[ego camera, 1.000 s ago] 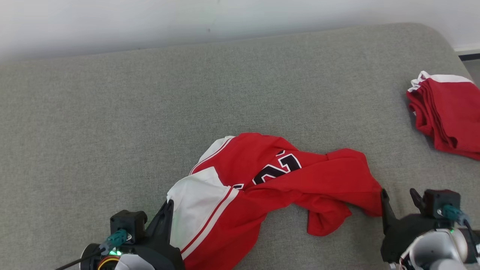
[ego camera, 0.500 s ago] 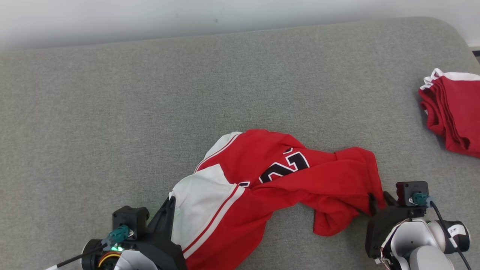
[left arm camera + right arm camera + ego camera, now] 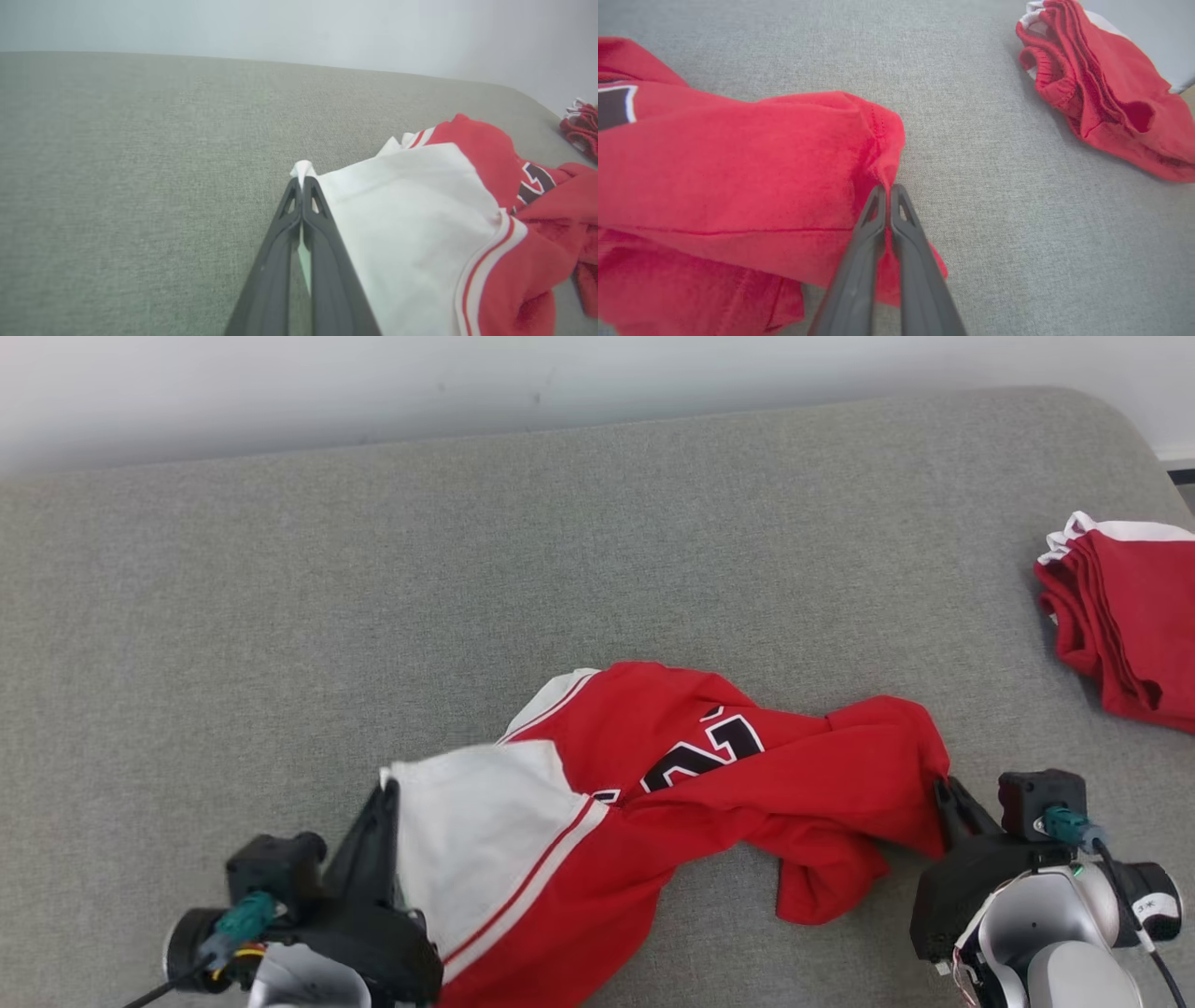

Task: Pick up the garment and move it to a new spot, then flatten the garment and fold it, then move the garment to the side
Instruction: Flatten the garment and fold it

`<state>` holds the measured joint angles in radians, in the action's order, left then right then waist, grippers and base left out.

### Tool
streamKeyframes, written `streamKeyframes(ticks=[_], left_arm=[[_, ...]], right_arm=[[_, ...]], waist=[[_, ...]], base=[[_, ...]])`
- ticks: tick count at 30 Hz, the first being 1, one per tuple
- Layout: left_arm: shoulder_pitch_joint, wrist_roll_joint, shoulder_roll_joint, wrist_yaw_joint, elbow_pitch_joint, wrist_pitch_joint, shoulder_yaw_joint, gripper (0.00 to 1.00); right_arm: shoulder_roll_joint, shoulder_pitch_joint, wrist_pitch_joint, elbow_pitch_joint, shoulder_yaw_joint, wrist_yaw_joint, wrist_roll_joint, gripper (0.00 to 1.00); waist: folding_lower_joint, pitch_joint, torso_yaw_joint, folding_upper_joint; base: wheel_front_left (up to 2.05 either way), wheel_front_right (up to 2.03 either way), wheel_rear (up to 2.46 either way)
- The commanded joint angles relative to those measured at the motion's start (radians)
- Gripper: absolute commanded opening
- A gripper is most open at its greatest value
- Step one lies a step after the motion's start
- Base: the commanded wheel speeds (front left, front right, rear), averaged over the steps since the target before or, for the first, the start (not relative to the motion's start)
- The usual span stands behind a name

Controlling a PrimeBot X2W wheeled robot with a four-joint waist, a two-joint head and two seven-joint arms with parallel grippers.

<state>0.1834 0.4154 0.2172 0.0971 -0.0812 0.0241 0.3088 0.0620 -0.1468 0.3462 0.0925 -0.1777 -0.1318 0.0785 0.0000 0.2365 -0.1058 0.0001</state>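
The garment (image 3: 691, 775) is a crumpled red and white jersey with black numbers, lying on the near middle of the grey cushion. My left gripper (image 3: 386, 791) is shut on its white corner at the left; the left wrist view shows the white cloth (image 3: 420, 224) pinched at the tips of the gripper (image 3: 302, 183). My right gripper (image 3: 941, 786) is shut on the red edge at the garment's right end. In the right wrist view that gripper (image 3: 888, 189) pinches a fold of the red fabric (image 3: 752, 172).
A second red and white garment (image 3: 1125, 621) lies folded in a pile at the right edge of the grey cushion (image 3: 467, 569); it also shows in the right wrist view as a red pile (image 3: 1101, 88). A pale wall runs behind the cushion's far edge.
My right gripper went from open beside the red edge to shut on it. My left gripper has drawn the white corner out to the left, spreading the white panel.
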Motion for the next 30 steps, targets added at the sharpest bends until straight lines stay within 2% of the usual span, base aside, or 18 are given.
streamKeyframes(ticks=[1, 5, 7, 11, 18, 30], left_arm=[[0.006, 0.011, -0.007, 0.005, 0.015, -0.019, -0.013, 0.0], [0.014, 0.09, -0.032, -0.013, 0.089, -0.099, -0.082, 0.0], [0.027, 0.143, -0.041, -0.039, 0.129, -0.125, -0.116, 0.0], [0.073, 0.196, -0.021, -0.081, 0.178, -0.129, -0.153, 0.0], [0.226, 0.216, 0.004, -0.124, 0.199, -0.116, -0.163, 0.0], [0.468, 0.223, 0.064, -0.172, 0.16, -0.068, -0.163, 0.0]], right_arm=[[-0.005, 0.006, -0.009, -0.013, 0.006, 0.003, -0.009, 0.0], [-0.008, -0.004, -0.044, -0.078, 0.015, 0.003, -0.058, 0.0], [-0.009, -0.016, -0.06, -0.109, 0.017, 0.003, -0.102, 0.0], [-0.011, -0.046, -0.094, -0.153, 0.008, 0.003, -0.177, 0.0], [0.013, -0.15, -0.111, -0.176, 0.017, 0.003, -0.238, 0.0], [0.09, -0.333, -0.115, -0.169, 0.076, 0.003, -0.255, 0.0]], waist=[[0.0, -0.001, -0.001, -0.0001], [0.0, -0.004, -0.004, -0.0001], [0.0, -0.009, -0.005, -0.0001], [0.0, -0.029, -0.005, -0.0001], [0.0, -0.08, -0.01, -0.0001], [0.0, -0.13, -0.021, -0.0001]], base=[[0.0, 0.0, 0.0], [0.0, 0.0, 0.0], [0.0, 0.0, 0.0], [0.0, 0.0, 0.0], [0.0, 0.0, 0.0], [0.0, 0.0, 0.0]])
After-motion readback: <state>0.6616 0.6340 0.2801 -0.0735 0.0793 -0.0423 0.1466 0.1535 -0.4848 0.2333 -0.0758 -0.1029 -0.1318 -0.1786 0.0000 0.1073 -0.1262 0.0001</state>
